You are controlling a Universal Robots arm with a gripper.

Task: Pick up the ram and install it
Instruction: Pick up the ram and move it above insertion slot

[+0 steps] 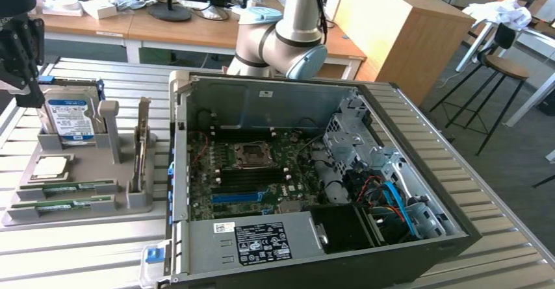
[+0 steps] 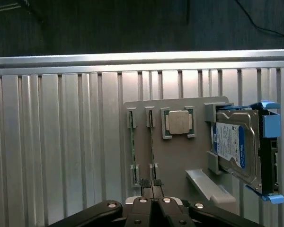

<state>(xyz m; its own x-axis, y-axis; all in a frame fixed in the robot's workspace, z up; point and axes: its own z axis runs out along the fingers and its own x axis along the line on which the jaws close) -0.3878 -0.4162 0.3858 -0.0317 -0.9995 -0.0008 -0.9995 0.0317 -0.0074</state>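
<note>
Ram sticks stand on edge in two parallel slots of the grey holder tray [image 1: 22, 217], which rests on the slatted aluminium table [image 1: 87, 256] to the exterior view's left of the open computer case [image 1: 416, 139]. The inner ram stick [image 1: 67, 188] sits just beside a loose CPU [image 1: 51, 166]. The outer ram stick [image 1: 61, 205] stands in the next slot, nearer the tray's edge. Both are green with pale labels, and no print on them can be read.

A hard drive [image 1: 69, 117] stands upright at the tray's far end. Its white-and-blue label carries writing too small to make out. An expansion card [image 1: 142, 143] stands on edge beside it.

The gripper [image 1: 28, 97] hangs above the ram end of the tray, well clear of the parts. In the wrist view its jaws are pressed together with nothing between them, and the fingertips [image 2: 147, 185] line up over the inner stick's end.

Inside the case, the motherboard [image 1: 260, 172] shows a blue slot [image 1: 238, 197]. The power supply label [image 1: 262, 242] is white and black with illegible small print.
</note>
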